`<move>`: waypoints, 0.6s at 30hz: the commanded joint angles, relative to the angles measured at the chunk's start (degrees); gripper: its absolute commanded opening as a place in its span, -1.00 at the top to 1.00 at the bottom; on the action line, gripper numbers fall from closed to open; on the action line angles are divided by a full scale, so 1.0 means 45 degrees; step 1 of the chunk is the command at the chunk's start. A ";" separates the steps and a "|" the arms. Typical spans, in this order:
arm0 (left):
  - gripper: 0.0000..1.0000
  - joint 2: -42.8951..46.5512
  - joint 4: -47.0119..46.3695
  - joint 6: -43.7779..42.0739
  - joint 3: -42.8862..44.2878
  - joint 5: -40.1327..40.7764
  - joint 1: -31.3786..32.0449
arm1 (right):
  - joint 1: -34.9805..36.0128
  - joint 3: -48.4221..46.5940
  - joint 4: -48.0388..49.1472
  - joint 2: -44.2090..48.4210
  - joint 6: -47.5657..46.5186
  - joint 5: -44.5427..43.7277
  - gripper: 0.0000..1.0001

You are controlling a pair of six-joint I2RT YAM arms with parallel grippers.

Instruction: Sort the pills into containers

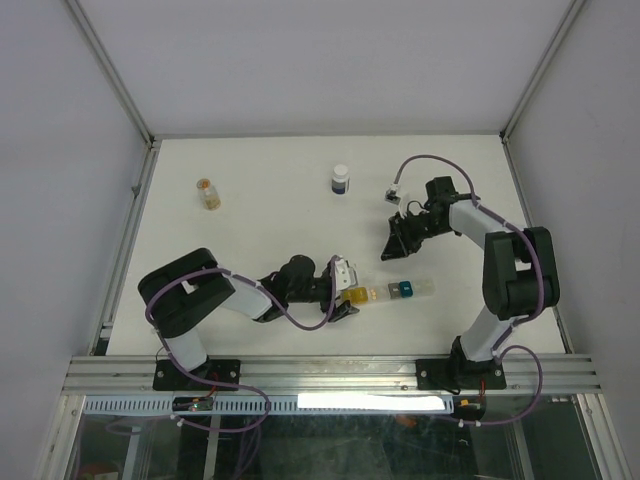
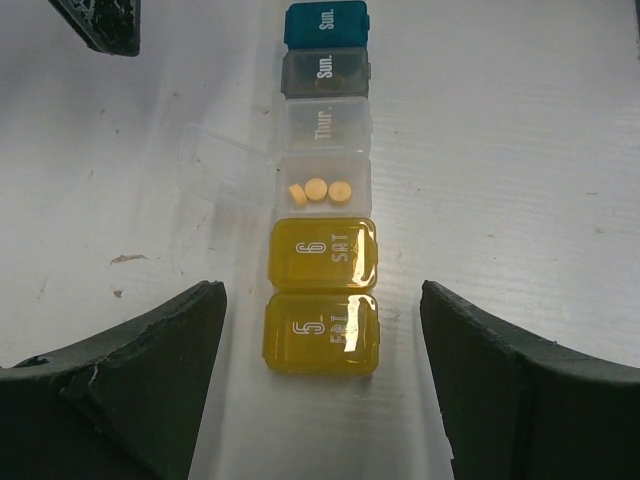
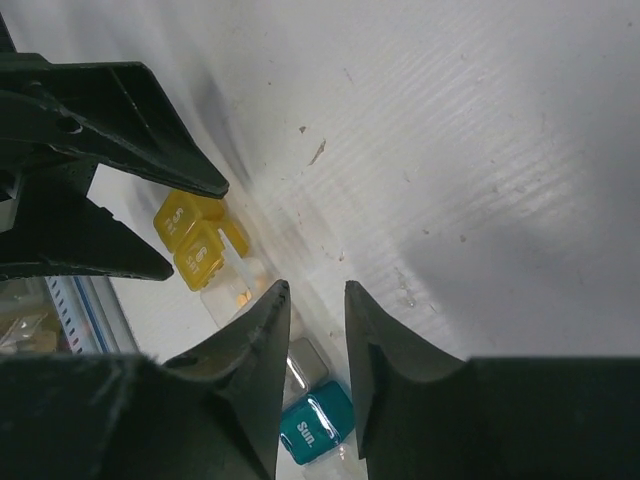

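Containers [image 1: 395, 291] lie as one joined strip on the white desk [image 1: 280, 200], front centre, between your two arms. Your left pincer [image 2: 322, 300] is wide apart, low at the yellow end, one finger on each side of the strip, touching nothing you can see. From your left wrist view the row reads: two yellow boxes [image 2: 322, 254], closed, then a clear box with its lid [image 2: 225, 165] flipped open to the side and three round yellowish pills [image 2: 316, 190] inside, then clear, grey, and a teal box [image 2: 326, 24], with more clear beyond it, out of that view. Your right pincer [image 3: 315, 290] hangs near the teal box, fingers nearly together, thin gap, nothing in it. A white-capped bottle [image 1: 341, 180] and a small orange-filled bottle [image 1: 208, 193] stand well apart at the back of the desk.
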State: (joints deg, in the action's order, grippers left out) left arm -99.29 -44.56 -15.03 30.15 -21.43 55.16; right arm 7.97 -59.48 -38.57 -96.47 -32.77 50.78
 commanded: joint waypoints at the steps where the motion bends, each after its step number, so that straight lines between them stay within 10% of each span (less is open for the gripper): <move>1: -0.56 -0.0404 -0.0142 -0.0187 0.0685 -0.0236 0.0106 | 0.0275 -0.0699 -0.0174 -0.0366 0.0037 -0.0034 0.41; 18: -0.02 -0.1275 0.0266 0.0027 0.1397 -0.0212 0.0106 | 0.1119 -0.0916 -0.0280 -0.1591 0.0491 -0.0380 0.71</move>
State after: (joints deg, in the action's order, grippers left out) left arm -104.57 -42.48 -14.59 34.63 -21.41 55.16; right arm 11.94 -61.08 -39.20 -103.20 -30.35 48.01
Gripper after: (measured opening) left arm 0.546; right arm 0.161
